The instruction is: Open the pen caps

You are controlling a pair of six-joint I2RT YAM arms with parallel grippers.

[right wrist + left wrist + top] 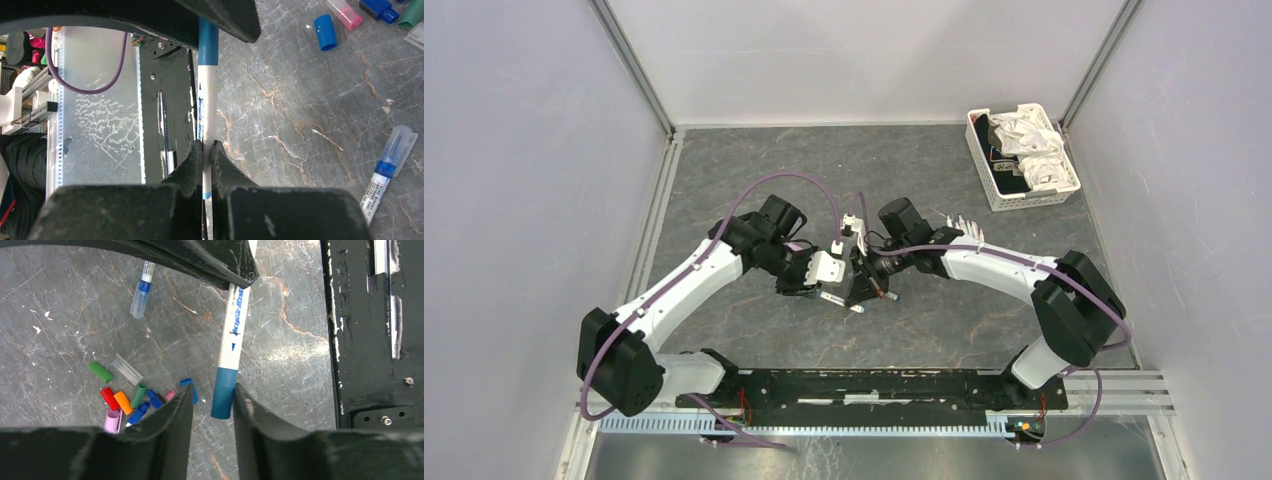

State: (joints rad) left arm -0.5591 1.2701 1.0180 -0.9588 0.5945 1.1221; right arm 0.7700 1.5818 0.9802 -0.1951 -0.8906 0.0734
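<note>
Between spread fingers of left gripper (pixel 214 388): blue cap (pixel 223 396) on pen barrel (pixel 234 325); right gripper (pixel 206 145) pinches barrel at 12 o'clock; loose caps (pixel 122 402) 9 o'clock.

Caps (pixel 122 402) clustered on table (pixel 824 170) beside pen (pixel 233 335); basket (pixel 1030 201) at back right.

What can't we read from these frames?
- Left wrist view: the pen's far end is cut off by the picture's top edge.
- Right wrist view: the tip of the blue cap sits under the left gripper.
- Left wrist view: some loose caps are cut off behind a finger.
- Top view: the basket's contents are too small to identify.
</note>
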